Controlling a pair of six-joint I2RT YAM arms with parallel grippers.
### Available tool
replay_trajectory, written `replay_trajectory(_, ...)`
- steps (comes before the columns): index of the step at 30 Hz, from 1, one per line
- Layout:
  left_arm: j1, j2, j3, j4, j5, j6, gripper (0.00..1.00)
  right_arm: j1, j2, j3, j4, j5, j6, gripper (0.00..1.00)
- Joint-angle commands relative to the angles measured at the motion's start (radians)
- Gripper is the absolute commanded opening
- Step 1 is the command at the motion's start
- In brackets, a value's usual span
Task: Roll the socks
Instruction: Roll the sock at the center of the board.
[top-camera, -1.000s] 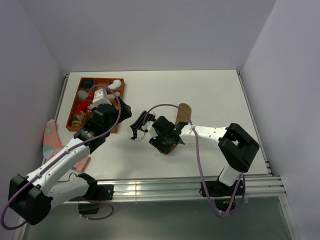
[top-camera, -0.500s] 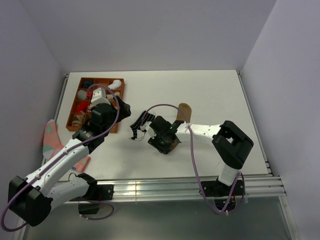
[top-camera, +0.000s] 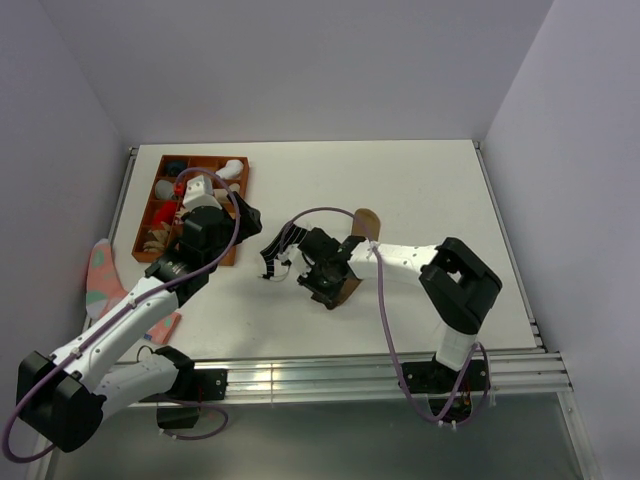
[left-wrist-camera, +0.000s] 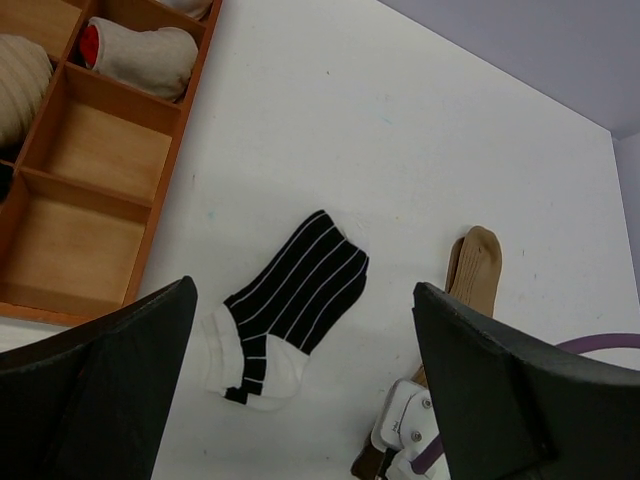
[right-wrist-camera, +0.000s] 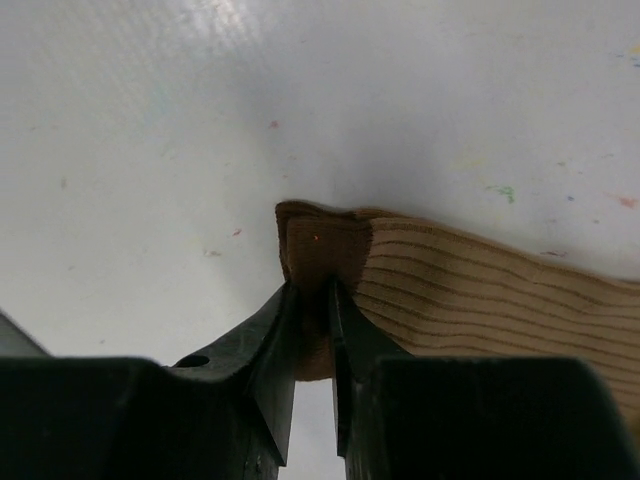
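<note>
A big white table (top-camera: 430, 200) fills the middle, with tiny colored specks on it. Pale purple-grey walls stand on the left (top-camera: 40, 180), the far side (top-camera: 300, 60) and the right (top-camera: 590, 150). Shiny metal rails (top-camera: 330, 375) run along the near edge, with grey floor (top-camera: 330, 450) below. The light is soft.

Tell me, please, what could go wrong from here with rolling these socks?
The right pincer pinches only a small folded corner of the tan sock, so the fabric may slip free once rolling starts. The black striped sock lies close beside the right arm, which might snag or drag it.
</note>
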Motion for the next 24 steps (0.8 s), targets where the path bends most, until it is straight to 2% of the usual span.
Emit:
replay_trajectory(1, 0.005, 0.000, 0.003, 0.047, 0.007, 0.015, 0.95, -0.044, -0.039, 0.012, -0.064, -0.175, -0.085, 0.23)
replay_trajectory(6, 0.005, -0.003, -0.044, 0.112, 0.014, 0.009, 0.90, -0.151, -0.090, 0.044, -0.163, -0.399, -0.164, 0.21)
replay_trajectory(9, 0.000, -0.018, -0.084, 0.192, 0.025, 0.018, 0.84, -0.239, -0.081, 0.063, -0.209, -0.502, -0.198, 0.20)
replay_trajectory(15, -0.026, -0.001, -0.168, 0.411, 0.120, 0.090, 0.74, -0.336, 0.019, 0.138, -0.338, -0.608, -0.255, 0.18)
replay_trajectory(18, -0.058, 0.041, -0.210, 0.525, 0.167, 0.130, 0.60, -0.385, 0.080, 0.173, -0.419, -0.698, -0.295, 0.18)
replay_trajectory(20, -0.089, 0.062, -0.233, 0.627, 0.192, 0.162, 0.57, -0.418, 0.135, 0.204, -0.499, -0.750, -0.342, 0.18)
replay_trajectory(24, -0.123, 0.127, -0.297, 0.805, 0.325, 0.210, 0.50, -0.452, 0.215, 0.239, -0.616, -0.823, -0.421, 0.17)
